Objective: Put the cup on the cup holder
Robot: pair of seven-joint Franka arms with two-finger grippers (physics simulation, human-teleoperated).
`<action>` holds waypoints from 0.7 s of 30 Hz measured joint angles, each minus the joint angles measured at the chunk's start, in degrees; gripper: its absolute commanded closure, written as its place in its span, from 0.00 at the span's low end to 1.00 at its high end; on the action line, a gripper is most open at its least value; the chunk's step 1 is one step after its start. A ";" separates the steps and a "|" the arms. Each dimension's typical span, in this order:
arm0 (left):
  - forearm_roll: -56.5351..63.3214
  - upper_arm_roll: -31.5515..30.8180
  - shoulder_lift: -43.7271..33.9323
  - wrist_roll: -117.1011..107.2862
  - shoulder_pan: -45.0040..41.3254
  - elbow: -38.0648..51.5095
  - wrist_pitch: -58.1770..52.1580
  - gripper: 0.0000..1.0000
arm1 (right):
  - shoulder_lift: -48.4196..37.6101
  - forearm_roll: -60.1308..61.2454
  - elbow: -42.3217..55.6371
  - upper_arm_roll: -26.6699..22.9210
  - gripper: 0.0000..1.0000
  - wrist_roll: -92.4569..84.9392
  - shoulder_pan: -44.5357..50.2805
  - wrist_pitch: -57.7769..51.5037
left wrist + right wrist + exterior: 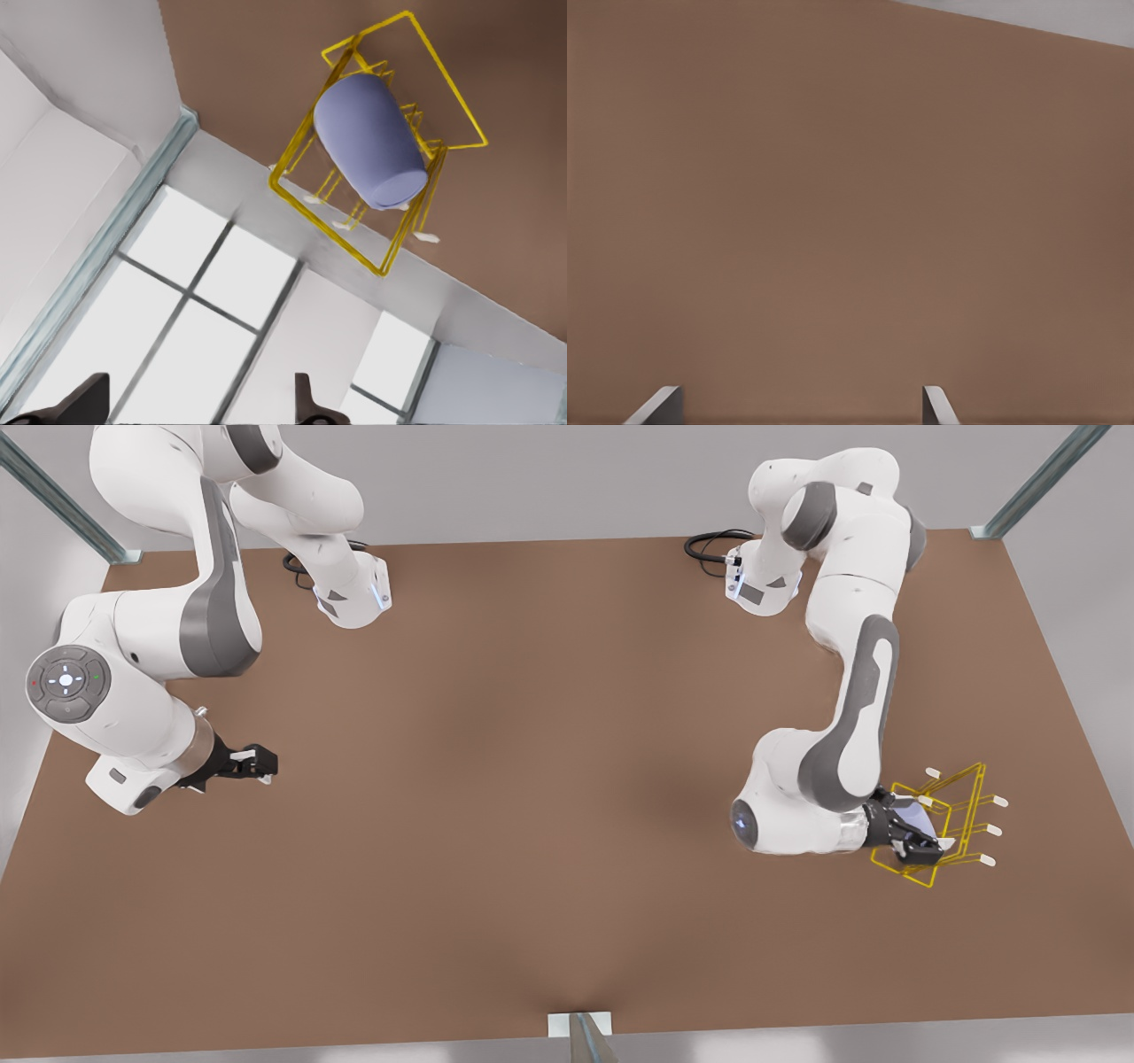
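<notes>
Brown table [532, 797]: cup [370, 142] on cup holder [292, 190], beyond left end effector [199, 403]

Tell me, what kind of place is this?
Probably a pretend robot lab inside a computer: two white arms bolted to a plain brown table, metal frame posts at its corners, and just a yellow cup holder with a cup.

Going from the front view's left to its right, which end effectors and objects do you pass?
Right end effector, open and waiting over the table → left end effector, open → cup holder. The cup overlaps both, so it is left out.
</notes>
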 measured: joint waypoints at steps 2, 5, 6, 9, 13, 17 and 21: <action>-27.14 -0.71 -1.61 -4.90 5.45 8.09 0.74 0.00 | 0.00 0.00 0.00 0.00 0.00 0.01 -0.01 0.01; -49.15 0.38 -12.76 -10.52 10.62 9.07 0.62 0.00 | 0.00 0.00 -0.02 0.00 0.00 0.02 0.05 0.02; -52.16 2.20 -19.17 -11.46 10.24 4.19 0.59 0.00 | 0.00 -0.01 -0.01 0.00 0.00 0.03 0.04 0.01; -57.48 6.27 -33.80 -13.95 7.95 -12.02 2.50 0.00 | 0.00 0.01 -0.06 0.03 0.00 0.04 0.10 0.02; -60.24 8.32 -39.83 -16.69 7.26 -22.90 6.10 0.00 | 0.00 -0.01 -0.03 0.08 0.00 0.05 0.05 0.02; -61.26 8.48 -39.93 -18.88 7.87 -23.83 7.84 0.00 | 0.03 -0.02 -0.06 0.08 0.00 0.07 0.10 0.02; -61.61 8.49 -39.90 -20.64 8.14 -23.90 8.71 0.00 | 0.63 0.00 -0.07 0.18 0.00 0.09 0.63 0.24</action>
